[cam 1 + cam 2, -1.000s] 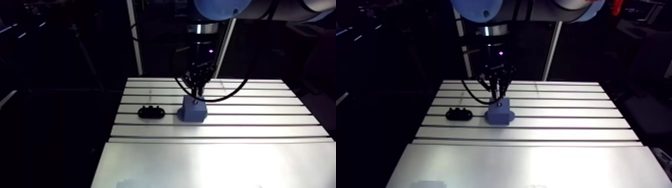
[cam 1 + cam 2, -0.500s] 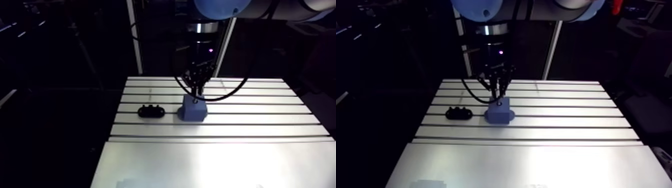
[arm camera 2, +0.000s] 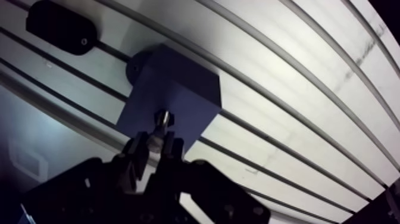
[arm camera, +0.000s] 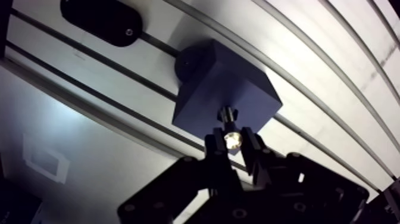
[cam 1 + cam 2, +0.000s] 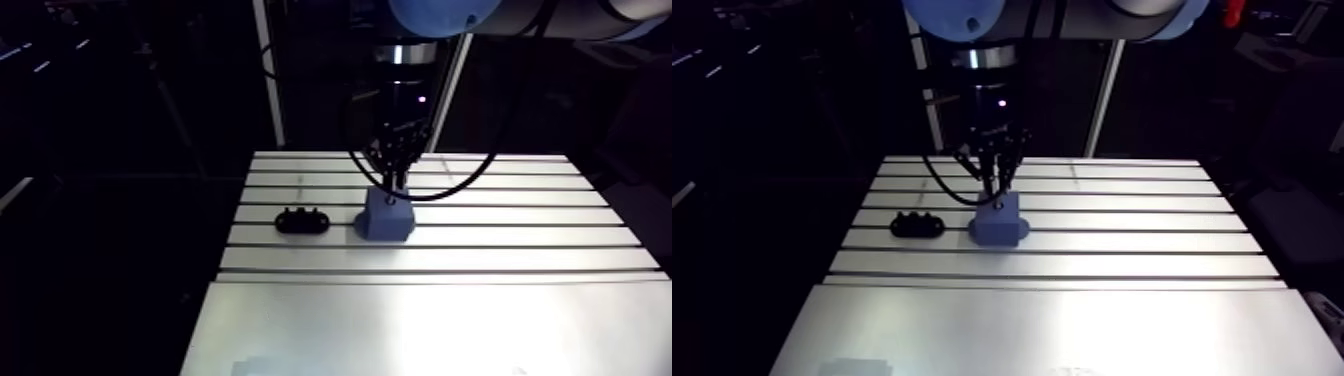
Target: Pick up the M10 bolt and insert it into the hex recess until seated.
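On the slotted table, the bolt shows as a short metal pin with a bright, shiny head and a darker shank. It stands nearly upright, head up and tip down. Its long axis runs from the pincer to the top face of a blue block, where the tip meets a small dark recess; how deep it sits cannot be told. The pincer is clenched on the bolt at its head. A black oval piece lies beside the block, apart from it. Against the earlier frames only the arm view has slid slightly; pincer, bolt and block keep their places.
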